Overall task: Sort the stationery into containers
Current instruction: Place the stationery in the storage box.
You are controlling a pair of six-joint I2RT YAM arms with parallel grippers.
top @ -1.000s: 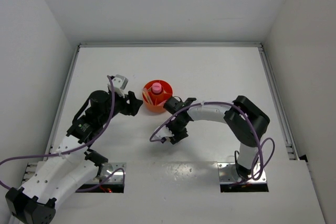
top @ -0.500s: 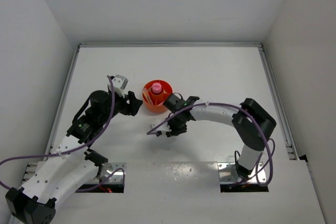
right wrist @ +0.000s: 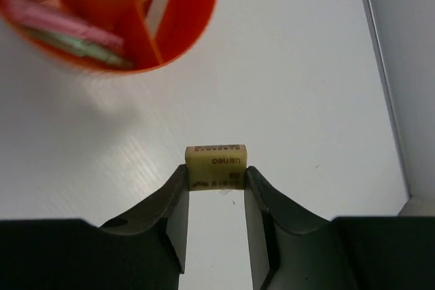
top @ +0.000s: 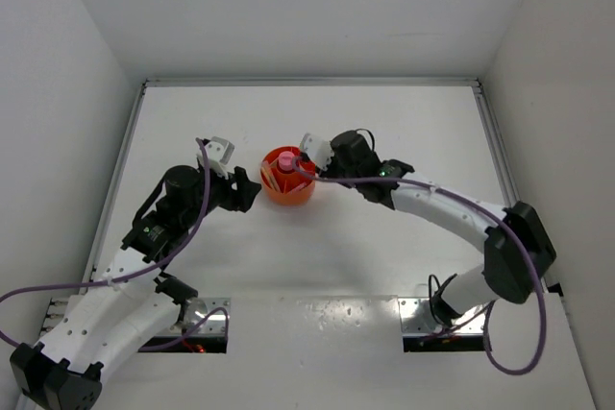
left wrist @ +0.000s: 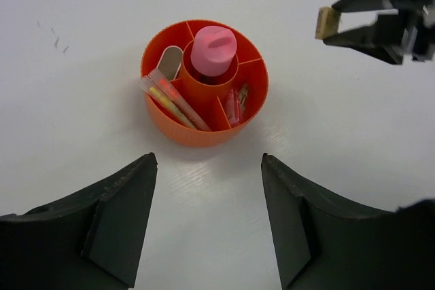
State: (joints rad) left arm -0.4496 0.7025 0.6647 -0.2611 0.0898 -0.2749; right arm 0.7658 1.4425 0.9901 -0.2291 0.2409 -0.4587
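— How much room around the orange tub (left wrist: 197, 134)?
— Plenty. It stands well in from the counter (top: 384, 256) edges, open surface on every side. The side rail (right wrist: 389, 73) lies far off.
— And the beige block (right wrist: 216, 162)?
— Pinched between the fingers of the right end effector (right wrist: 216, 183), beside the tub, not over it.
— The left one?
— The left end effector (left wrist: 206, 168) is spread wide, holding nothing, facing the tub.
— Anything hard to see?
— The right wrist view cuts the tub off. The pink capsule (left wrist: 213, 45) stands in the centre cup, sticks (left wrist: 173, 96) in a side compartment. The block's dark print is upside down; I can't read it.
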